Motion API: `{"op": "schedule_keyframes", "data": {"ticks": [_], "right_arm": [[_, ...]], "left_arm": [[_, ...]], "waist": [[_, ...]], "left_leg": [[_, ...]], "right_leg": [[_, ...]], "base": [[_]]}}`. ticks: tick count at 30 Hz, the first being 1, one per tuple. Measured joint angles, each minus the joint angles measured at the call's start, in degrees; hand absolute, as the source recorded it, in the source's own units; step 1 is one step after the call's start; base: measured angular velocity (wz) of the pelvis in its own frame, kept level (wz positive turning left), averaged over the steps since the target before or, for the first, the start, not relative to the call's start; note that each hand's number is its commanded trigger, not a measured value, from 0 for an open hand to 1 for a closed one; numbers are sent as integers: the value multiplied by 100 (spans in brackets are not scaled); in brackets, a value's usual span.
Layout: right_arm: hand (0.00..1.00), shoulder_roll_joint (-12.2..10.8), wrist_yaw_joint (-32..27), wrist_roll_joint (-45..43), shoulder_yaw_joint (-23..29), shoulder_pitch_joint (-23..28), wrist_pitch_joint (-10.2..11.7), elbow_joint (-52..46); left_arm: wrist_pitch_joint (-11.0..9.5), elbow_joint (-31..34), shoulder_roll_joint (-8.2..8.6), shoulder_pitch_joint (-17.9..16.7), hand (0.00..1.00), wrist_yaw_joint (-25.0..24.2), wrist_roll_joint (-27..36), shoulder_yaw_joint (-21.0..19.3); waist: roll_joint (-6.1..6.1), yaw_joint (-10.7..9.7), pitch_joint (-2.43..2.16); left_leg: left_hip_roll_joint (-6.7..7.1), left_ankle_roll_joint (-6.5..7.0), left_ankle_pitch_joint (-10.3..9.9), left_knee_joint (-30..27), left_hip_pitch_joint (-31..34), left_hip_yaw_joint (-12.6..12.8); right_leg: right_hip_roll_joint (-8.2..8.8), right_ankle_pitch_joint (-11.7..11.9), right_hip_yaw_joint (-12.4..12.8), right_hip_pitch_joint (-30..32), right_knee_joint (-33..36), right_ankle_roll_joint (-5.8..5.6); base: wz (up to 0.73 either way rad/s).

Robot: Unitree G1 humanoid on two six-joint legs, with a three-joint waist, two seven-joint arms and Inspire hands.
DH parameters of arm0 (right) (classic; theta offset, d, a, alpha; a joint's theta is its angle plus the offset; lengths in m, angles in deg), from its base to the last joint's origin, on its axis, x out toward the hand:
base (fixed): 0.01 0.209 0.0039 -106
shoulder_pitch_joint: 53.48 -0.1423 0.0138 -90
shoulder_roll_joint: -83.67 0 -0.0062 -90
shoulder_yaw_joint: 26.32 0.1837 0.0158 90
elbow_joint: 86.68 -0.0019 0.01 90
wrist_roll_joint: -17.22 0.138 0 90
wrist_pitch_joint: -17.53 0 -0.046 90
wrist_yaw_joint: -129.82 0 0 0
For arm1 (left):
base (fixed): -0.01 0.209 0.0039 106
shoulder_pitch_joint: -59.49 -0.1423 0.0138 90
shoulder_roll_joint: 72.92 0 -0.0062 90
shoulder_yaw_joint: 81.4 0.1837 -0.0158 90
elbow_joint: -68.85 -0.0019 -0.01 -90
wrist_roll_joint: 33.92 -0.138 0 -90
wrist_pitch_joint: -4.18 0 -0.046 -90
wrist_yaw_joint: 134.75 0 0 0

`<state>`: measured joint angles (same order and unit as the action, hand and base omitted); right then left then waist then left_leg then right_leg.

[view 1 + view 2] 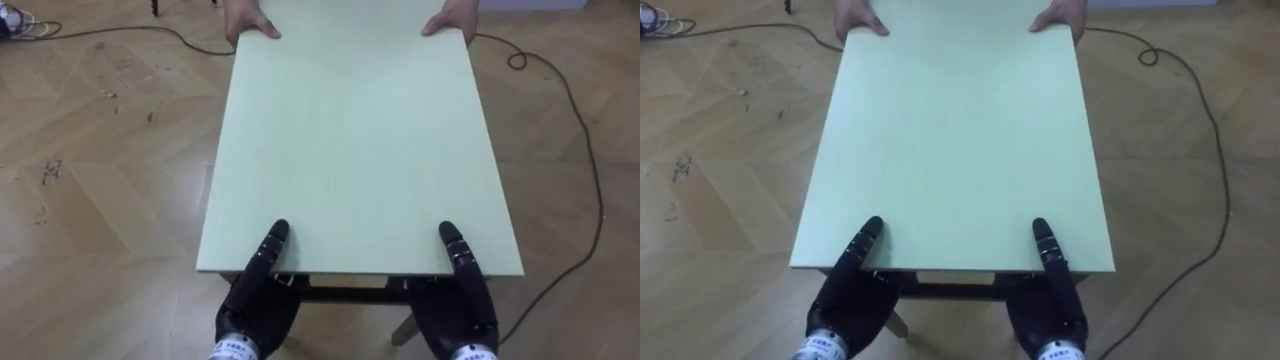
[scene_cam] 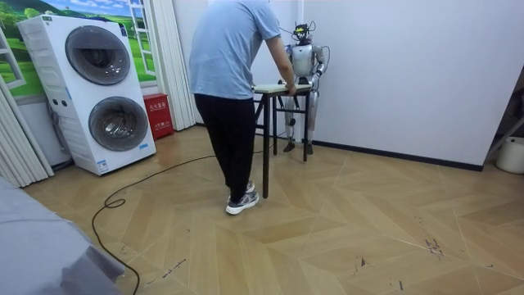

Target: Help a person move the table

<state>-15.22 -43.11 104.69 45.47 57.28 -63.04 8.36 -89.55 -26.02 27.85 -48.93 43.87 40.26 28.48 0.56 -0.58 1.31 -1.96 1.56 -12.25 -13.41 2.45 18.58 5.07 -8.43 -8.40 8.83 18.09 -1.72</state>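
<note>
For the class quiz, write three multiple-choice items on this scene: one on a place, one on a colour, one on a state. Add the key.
1. The robot's left hand and right hand are at the table's: A near edge; B far edge; C legs.
2. The table's top is: A red; B pale green; C black.
3. The person is: A kneeling; B lying; C standing.
Key: 1 A, in the eye views both hands meet the edge nearest the robot; 2 B, the whole top shows pale green; 3 C, the room view shows the person upright at the table's other end.
</note>
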Motion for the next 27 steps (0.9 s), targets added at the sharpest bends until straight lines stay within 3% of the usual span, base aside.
{"op": "schedule_keyframes", "data": {"ticks": [2,8,12,18,23,27], "right_arm": [[100,0,-1,13,-21,0,8,11],[100,-4,0,13,-126,50,70,22],[100,-22,43,12,-147,89,57,127],[100,-23,42,12,-169,87,49,133],[100,32,3,-21,-177,75,64,36],[100,71,-8,-197,-162,4,68,28]], "left_arm": [[-19,6,-17,-9,100,0,-10,14],[-55,25,-79,-84,100,0,-70,14],[-55,25,-105,-161,100,-1,-140,8],[-54,25,-93,-176,100,-1,-187,-23],[-55,56,-103,-176,100,0,-161,-18],[-62,55,-102,-205,100,13,-43,3]], "waist": [[-37,16,-1],[-102,-50,18],[-109,-52,24],[-70,102,50],[-35,114,65],[-33,121,66]], "left_leg": [[-51,-34,38,44,5,-86],[-58,-55,50,55,-27,-431],[-57,-61,46,55,-63,-480],[-121,-110,-19,-46,-37,-528],[-133,-127,-28,-242,210,-764],[-124,-123,-15,-238,230,-771]], "right_leg": [[-99,109,-11,-80,-246,44],[-182,131,-29,-222,-415,73],[-189,134,-43,-278,-449,78],[-254,190,-19,-278,-442,128],[-272,207,-112,-202,-446,157],[-267,223,-130,-187,-468,156]], "base": [[-6],[0],[2],[-3],[15],[1]]}}
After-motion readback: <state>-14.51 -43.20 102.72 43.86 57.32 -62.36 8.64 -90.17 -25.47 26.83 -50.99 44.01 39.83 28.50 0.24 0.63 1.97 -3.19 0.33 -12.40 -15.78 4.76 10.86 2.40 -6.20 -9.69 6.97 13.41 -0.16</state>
